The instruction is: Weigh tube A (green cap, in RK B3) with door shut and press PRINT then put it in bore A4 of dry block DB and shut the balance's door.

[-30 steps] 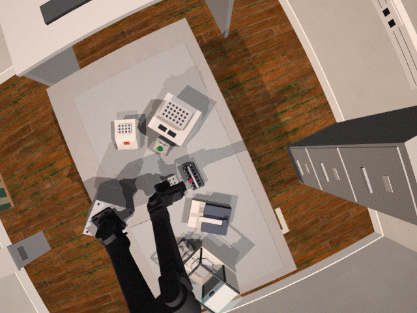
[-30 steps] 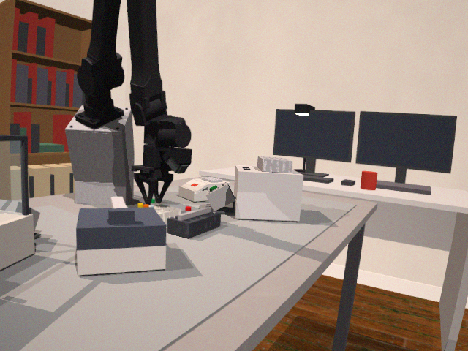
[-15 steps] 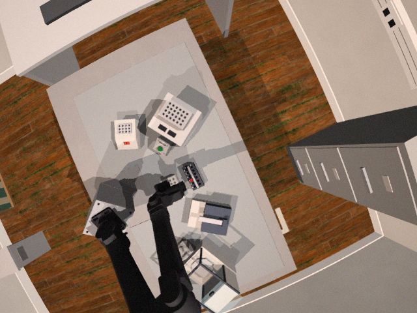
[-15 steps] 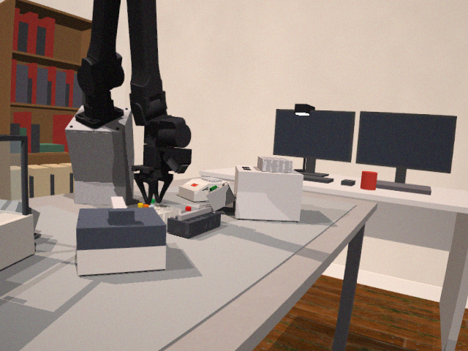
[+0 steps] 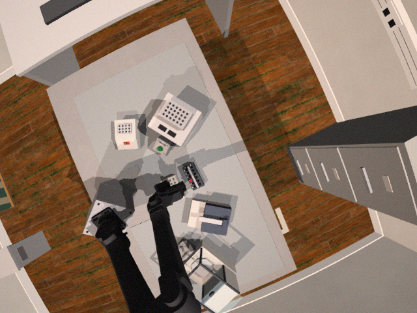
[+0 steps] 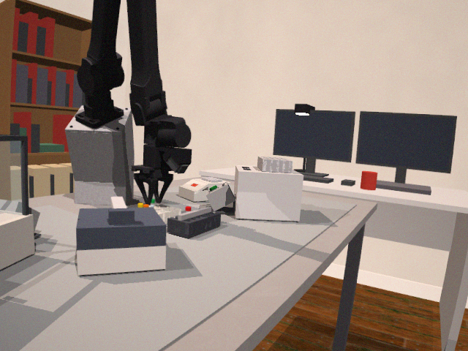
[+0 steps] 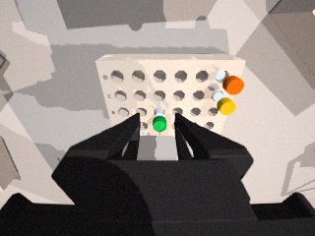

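Hovering over the rack (image 5: 173, 178) (image 6: 169, 212) (image 7: 169, 86), the gripper (image 5: 173, 189) (image 6: 153, 201) (image 7: 157, 118) is partly spread, nothing pinched. Tube A (image 6: 153, 200) (image 7: 158, 124), green cap, is seated in the rack between the fingertips, not yet gripped. Orange and yellow caps (image 6: 142, 205) (image 7: 233, 85) are left alone. Farther off, the balance (image 5: 202, 274) (image 6: 14, 238) looks open. Weighing, PRINT, A4 homing and final door closing are all left.

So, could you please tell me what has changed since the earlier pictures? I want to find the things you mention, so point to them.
Nothing has clearly moved, and nothing was visibly taken hold of or let go. The gripper (image 5: 171, 192) (image 6: 153, 202) (image 7: 157, 118) remains over the tube rack (image 5: 172, 178) (image 6: 169, 212) (image 7: 169, 58), open; the green-capped tube (image 6: 153, 200) (image 7: 159, 124) stays there.
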You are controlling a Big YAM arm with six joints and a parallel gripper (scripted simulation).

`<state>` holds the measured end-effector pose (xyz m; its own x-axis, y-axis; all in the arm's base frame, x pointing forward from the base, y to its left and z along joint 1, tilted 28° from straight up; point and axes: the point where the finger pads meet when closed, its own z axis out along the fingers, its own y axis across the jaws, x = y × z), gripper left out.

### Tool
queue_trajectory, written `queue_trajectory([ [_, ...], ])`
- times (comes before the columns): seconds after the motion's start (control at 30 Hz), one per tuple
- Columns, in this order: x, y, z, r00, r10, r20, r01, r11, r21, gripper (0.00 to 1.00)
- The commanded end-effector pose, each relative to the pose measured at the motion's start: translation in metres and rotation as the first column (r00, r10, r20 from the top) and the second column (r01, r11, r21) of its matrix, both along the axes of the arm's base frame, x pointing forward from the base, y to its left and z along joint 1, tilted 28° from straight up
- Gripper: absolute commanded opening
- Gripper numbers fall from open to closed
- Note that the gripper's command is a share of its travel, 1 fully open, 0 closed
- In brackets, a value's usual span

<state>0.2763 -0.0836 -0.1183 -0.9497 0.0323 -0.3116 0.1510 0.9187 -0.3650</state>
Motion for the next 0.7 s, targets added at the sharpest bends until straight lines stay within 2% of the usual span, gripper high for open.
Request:
queue_trajectory([
  [0.0,-0.0029,-0.0002,-0.0009,1.0,0.003,-0.007,-0.003,1.0,0.001,0.36],
  [0.23,-0.0029,-0.0002,-0.0009,1.0,0.003,-0.007,-0.003,1.0,0.001,0.36],
  [0.27,-0.0029,-0.0002,-0.0009,1.0,0.003,-0.007,-0.003,1.0,0.001,0.09],
  [0.67,-0.003,-0.001,-0.0006,1.0,0.003,-0.007,-0.003,1.0,0.001,0.09],
])
